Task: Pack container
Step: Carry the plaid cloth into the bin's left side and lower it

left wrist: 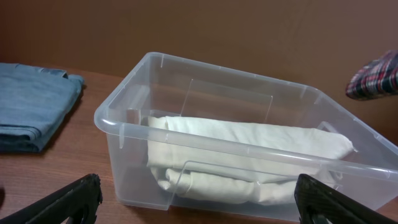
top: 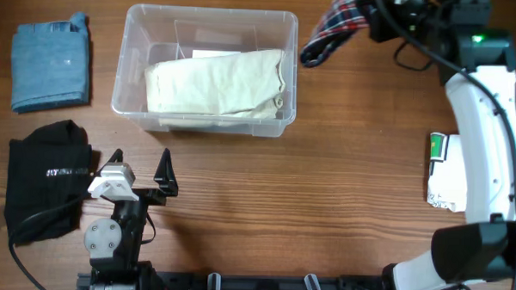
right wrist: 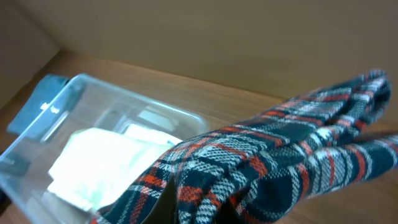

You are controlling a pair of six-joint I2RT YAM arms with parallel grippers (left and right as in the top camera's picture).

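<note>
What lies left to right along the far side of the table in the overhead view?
First the folded blue garment → container, with a cream garment inside → plaid cloth, hanging in the air.

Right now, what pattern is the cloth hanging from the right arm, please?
The cloth is red, navy and white plaid; right wrist view.

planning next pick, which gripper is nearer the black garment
Left. The left gripper is beside the black garment; the right gripper, gripping plaid cloth, is past the container's far corner.
</note>
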